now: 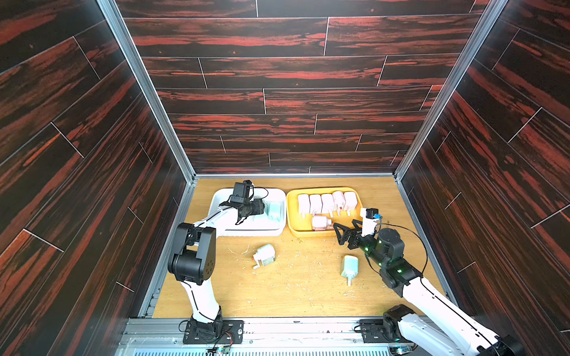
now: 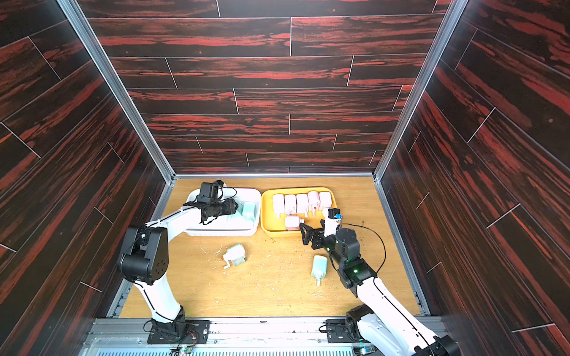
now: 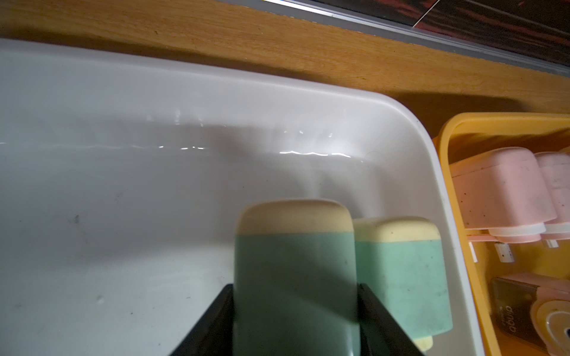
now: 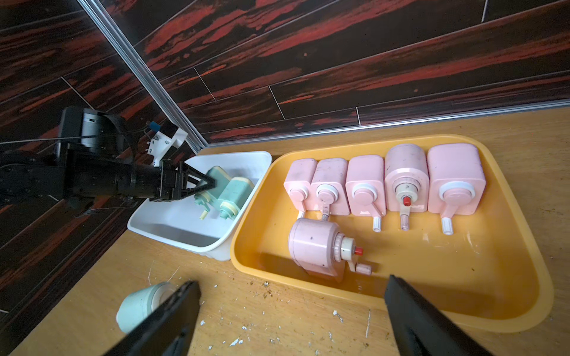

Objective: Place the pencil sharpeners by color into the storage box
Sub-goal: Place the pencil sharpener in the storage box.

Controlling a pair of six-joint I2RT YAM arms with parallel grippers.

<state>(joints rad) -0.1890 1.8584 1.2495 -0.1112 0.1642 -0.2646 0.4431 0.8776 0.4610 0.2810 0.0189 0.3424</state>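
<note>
My left gripper (image 3: 294, 286) is shut on a mint green pencil sharpener (image 3: 293, 246) low inside the white storage box (image 1: 253, 231). It stands right beside a second green sharpener (image 3: 401, 271). Five pink sharpeners (image 1: 327, 202) stand in a row in the yellow storage box (image 1: 308, 234), and a sixth pink one (image 4: 314, 246) lies in front of them. Two more green sharpeners (image 1: 264, 254) (image 1: 349, 266) lie on the table. My right gripper (image 4: 291, 282) hangs open and empty over the yellow box's near rim.
Pencil shavings (image 1: 302, 262) are scattered over the wooden table (image 1: 296, 292). The two boxes stand side by side against the back wall. Dark panelled walls (image 1: 92, 185) close in both sides, and a metal rail (image 1: 277, 329) runs along the front.
</note>
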